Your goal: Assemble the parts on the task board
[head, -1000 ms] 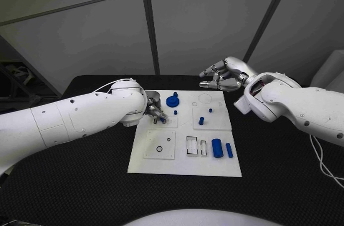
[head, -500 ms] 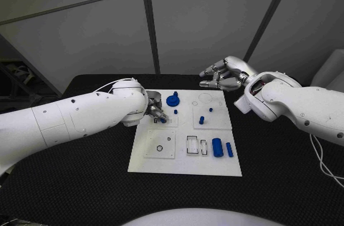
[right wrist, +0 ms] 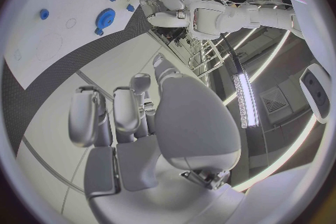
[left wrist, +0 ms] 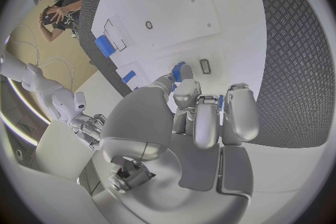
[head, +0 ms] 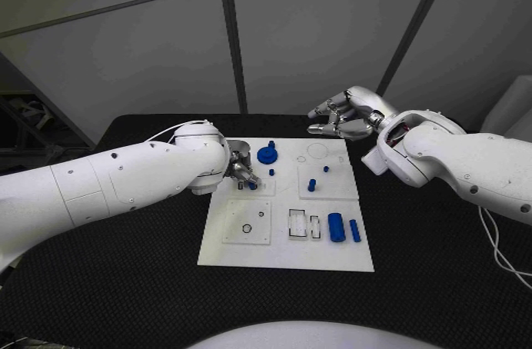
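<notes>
The white task board [head: 286, 245] lay in the middle of the black table [head: 122, 287], and on it the left hand [head: 242, 172] pinched a small blue part [head: 251, 184] in its fingertips at the board's upper left section, just below a large blue gear-like part [head: 266, 156] that stood there. Toward the board's right side, small blue pegs [head: 311, 185] stood upright in a raised white square, and below them two blue cylinders [head: 336, 228] lay side by side next to rectangular recesses [head: 296, 224]. The right hand [head: 344, 122] hung beyond the board's far right corner, off the board, its fingers curled in around nothing.
</notes>
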